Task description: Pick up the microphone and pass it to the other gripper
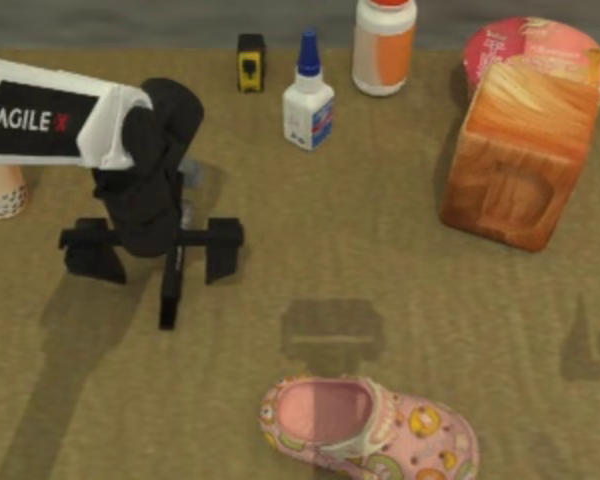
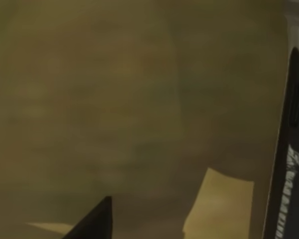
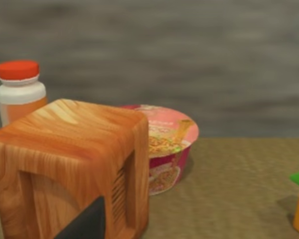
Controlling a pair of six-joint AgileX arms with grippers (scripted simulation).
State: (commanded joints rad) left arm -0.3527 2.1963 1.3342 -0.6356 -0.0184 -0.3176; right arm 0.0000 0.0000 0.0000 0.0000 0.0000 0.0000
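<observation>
Left claw [image 1: 152,243] hangs at the frame's left, fingers spread wide, one on each side of the microphone's [image 1: 170,285] black handle below it. Bare surface [image 1: 400,270] lies open rightward. Glue bottle [image 1: 308,95] stands upper centre, shoe [image 1: 370,425] at the bottom.

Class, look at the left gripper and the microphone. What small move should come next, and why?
Probably shut the left gripper on the microphone. In the top view its fingers stand wide apart on either side of the black handle, which runs between them, so nothing is gripped yet. Its height is hard to judge; it may need lowering first. The right arm is outside the top view.
</observation>
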